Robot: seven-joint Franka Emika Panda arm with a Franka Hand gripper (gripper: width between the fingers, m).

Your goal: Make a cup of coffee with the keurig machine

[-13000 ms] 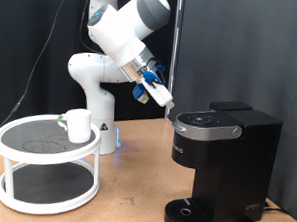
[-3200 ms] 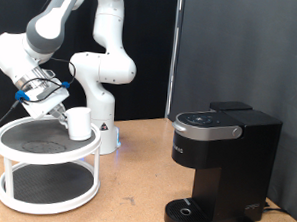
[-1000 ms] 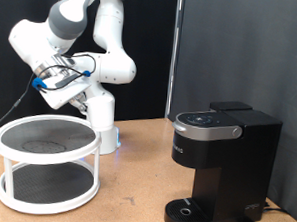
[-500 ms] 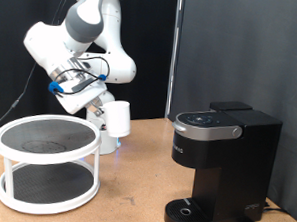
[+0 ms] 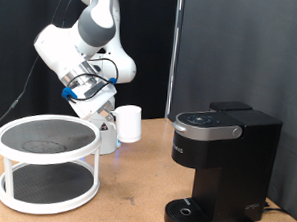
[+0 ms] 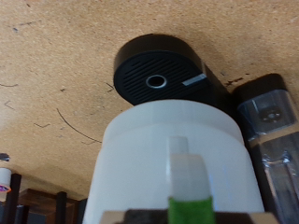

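- While the arm reaches over from the exterior view's left, the gripper hangs in mid-air between the white two-tier round stand on the left and the keurig machine on the right.
- In that view the cup, a plain white mug, sits upright at the gripper's end, lifted clear of the wooden table; it is right of the stand's top tier and well apart from the machine, level with the machine's upper half.
- The pincer is closed on the cup's left side, though the fingers themselves are too small to make out there.
- The machine stands on the table at the right with its lid down, silver-rimmed panel on top and round drip tray at its foot.
- In the wrist view the cup fills the near part of the picture, held at the hand, with its green-wrapped handle between the fingers.
- Beyond the cup, the wrist view shows the round black drip tray and the machine's black body on the wood surface.
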